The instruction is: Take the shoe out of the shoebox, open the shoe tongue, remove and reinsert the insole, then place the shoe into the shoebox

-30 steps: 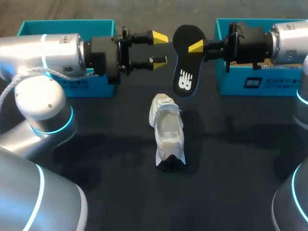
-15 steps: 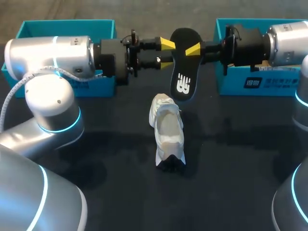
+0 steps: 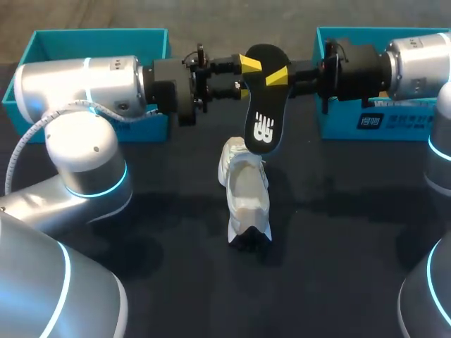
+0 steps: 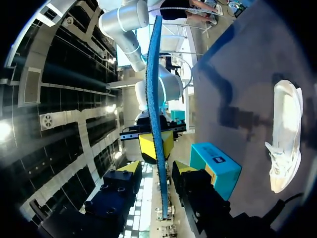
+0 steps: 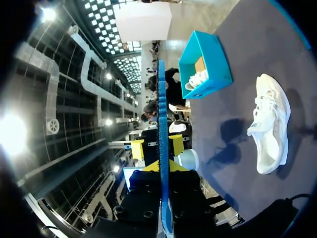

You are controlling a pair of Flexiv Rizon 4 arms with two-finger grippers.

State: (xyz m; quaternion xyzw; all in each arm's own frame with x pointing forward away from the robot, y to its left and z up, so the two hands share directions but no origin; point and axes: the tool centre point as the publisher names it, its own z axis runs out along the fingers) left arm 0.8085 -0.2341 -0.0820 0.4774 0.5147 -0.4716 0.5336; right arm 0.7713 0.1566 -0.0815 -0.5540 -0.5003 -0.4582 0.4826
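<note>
The black insole (image 3: 262,98) hangs upright above the white shoe (image 3: 244,189), which lies on the dark table. My right gripper (image 3: 276,76) is shut on the insole's upper part from the right. My left gripper (image 3: 246,76) comes from the left and is open, its fingers straddling the same upper edge. In the left wrist view the insole's blue edge (image 4: 154,99) runs between the fingers of my left gripper (image 4: 157,171), with a gap on both sides. In the right wrist view my right gripper (image 5: 163,168) pinches the insole (image 5: 161,109); the shoe (image 5: 270,129) lies below.
A teal shoebox (image 3: 42,44) stands at the back left behind my left arm. A second teal shoebox (image 3: 352,127) stands at the back right under my right arm. In the right wrist view one box (image 5: 205,59) holds another white shoe.
My left gripper has moved right until its fingers straddle the insole's top, and they have narrowed. The right arm has shifted the insole slightly left, its lower end nearer the shoe.
</note>
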